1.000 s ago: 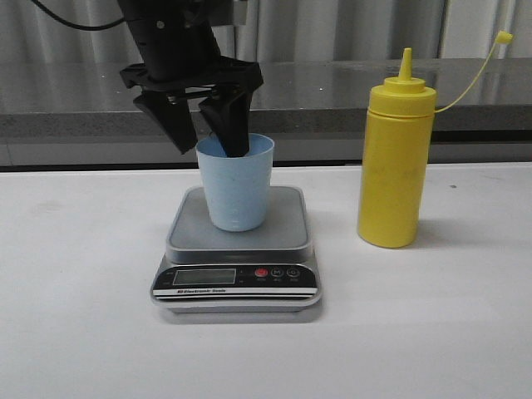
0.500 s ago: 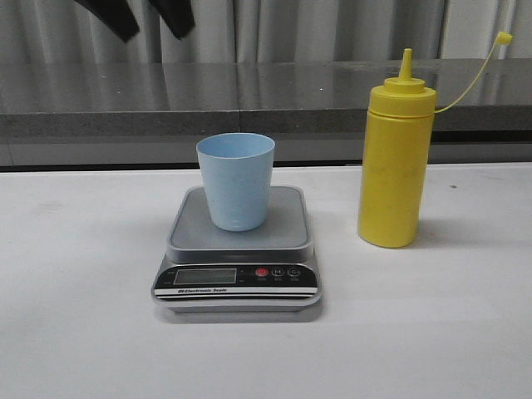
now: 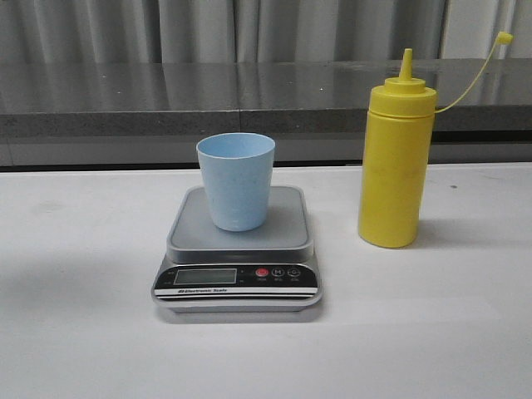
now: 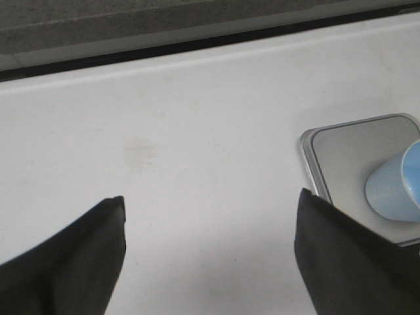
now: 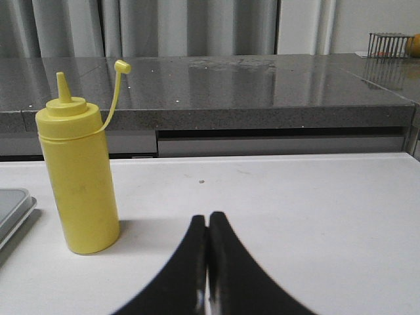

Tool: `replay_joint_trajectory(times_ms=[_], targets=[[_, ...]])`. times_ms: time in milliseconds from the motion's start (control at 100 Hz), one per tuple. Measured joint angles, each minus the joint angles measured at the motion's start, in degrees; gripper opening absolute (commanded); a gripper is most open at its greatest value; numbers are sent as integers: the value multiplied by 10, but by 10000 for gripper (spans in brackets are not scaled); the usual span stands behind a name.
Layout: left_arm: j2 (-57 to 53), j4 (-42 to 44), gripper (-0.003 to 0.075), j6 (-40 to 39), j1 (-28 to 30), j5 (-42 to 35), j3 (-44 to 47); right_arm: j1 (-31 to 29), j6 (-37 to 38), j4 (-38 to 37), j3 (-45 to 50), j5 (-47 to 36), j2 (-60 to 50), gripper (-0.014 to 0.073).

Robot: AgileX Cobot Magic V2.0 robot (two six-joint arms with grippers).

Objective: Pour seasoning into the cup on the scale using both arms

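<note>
The light blue cup (image 3: 236,180) stands upright on the scale (image 3: 238,249) in the middle of the front view. To its right, on the white table, is the yellow seasoning bottle (image 3: 396,158), its cap hanging off on a tether. Neither arm shows in the front view. In the left wrist view my left gripper (image 4: 210,207) is open and empty above bare table, with the scale (image 4: 357,141) and cup (image 4: 394,187) off to one side. My right gripper (image 5: 208,220) is shut and empty, low over the table, apart from the seasoning bottle (image 5: 77,180).
A grey stone counter (image 3: 249,96) runs behind the white table's far edge, with curtains above it. A wire rack (image 5: 387,44) stands on that counter at the far right in the right wrist view.
The left gripper, which stood at the cup's rim with one finger inside it, has risen and gone out of the front view at the upper left. Cup, scale and bottle have not moved.
</note>
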Motion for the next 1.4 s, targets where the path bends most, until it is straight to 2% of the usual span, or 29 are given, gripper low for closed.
replay_joint_trajectory(times_ms=[410,670,740,810,940,990,1400], targets=[[-321,-3,513,0,7,-145,337,0,0,0,0,0,0,-66],[-579,-5,499,0,7,-167,499,0,0,0,0,0,0,-66],[-638,-5,438,0,7,-166,523,0,0,0,0,0,0,-66],[-689,-5,333,0,7,-165,538,0,0,0,0,0,0,-66],[-756,-5,65,0,7,-165,551,0,0,0,0,0,0,-66],[-771,-5,-12,0,7,-165,554,0,0,0,0,0,0,-66],[-780,-5,-20,0,7,-164,566,0,0,0,0,0,0,-66]])
